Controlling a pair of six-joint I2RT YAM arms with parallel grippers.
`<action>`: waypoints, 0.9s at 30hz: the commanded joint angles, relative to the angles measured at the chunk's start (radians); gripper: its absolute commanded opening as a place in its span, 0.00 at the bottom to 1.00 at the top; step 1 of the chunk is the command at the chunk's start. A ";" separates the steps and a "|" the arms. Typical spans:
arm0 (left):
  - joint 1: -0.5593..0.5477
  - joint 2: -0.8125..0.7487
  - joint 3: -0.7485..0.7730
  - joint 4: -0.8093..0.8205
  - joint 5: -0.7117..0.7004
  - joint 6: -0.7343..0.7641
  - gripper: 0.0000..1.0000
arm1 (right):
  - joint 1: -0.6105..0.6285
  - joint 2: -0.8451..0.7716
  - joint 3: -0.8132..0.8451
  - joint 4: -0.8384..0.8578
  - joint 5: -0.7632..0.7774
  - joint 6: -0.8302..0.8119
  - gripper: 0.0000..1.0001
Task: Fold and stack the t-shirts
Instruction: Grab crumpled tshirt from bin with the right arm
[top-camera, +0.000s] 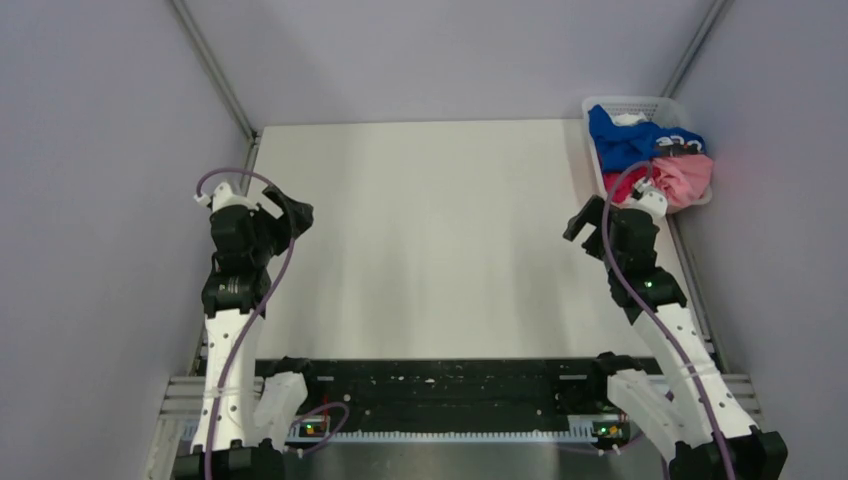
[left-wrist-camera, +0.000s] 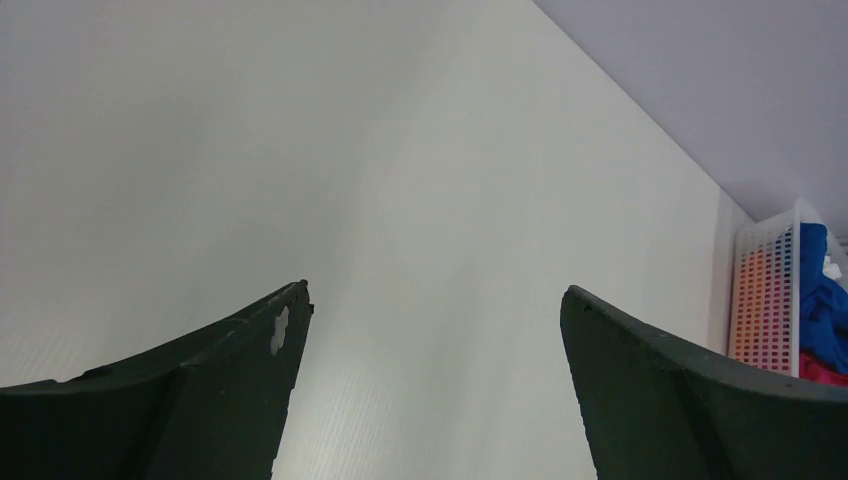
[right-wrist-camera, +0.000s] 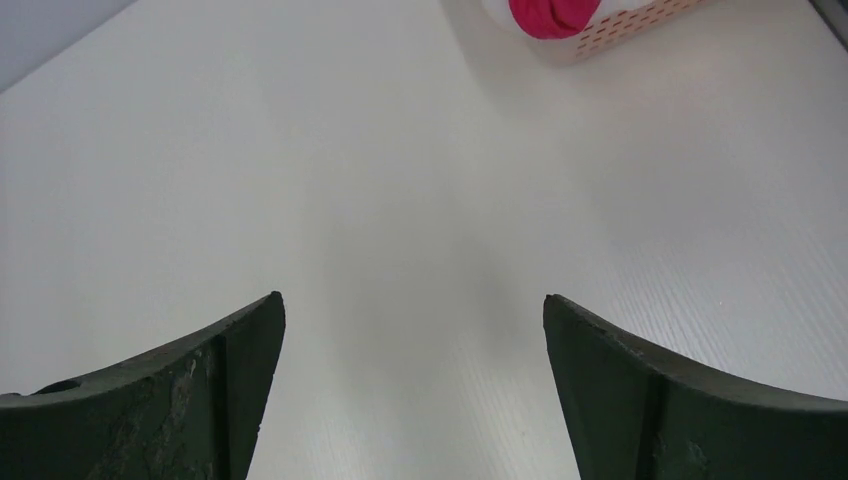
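Over on the left, the left arm stands up from its base at the near edge, its white lower link almost straight. The black wrist is bent inward, so the head leans over the left margin of the white worktop. A purple cable loops over the top of that wrist. The left fingers are spread wide apart with nothing between them; the wrist view shows only bare worktop in the gap, and they hang above the surface without touching it. Across the middle, the worktop lies between the two arms. On the right, the right arm slants from its base up toward the far side. Its wrist sits close to the near end of the white lattice basket, and its head is turned inward toward the centre. The right fingers are likewise splayed open and hold nothing, poised over plain worktop. The t-shirts are all in that basket, at the far right corner of the worktop, bundled in a heap. A royal blue t-shirt with white lettering fills the far part. A pink t-shirt spills over the near right rim, and a magenta t-shirt is tucked at the near end. A scrap of white cloth shows on top of the blue.
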 joint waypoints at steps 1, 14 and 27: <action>-0.005 0.006 0.000 0.075 -0.013 -0.003 0.99 | 0.000 0.025 0.110 0.001 0.057 -0.041 0.99; -0.005 0.147 0.019 0.161 0.023 0.018 0.99 | -0.313 0.627 0.720 -0.082 -0.188 -0.250 0.99; -0.005 0.256 0.034 0.203 -0.013 0.060 0.99 | -0.328 1.296 1.375 -0.329 -0.016 -0.361 0.77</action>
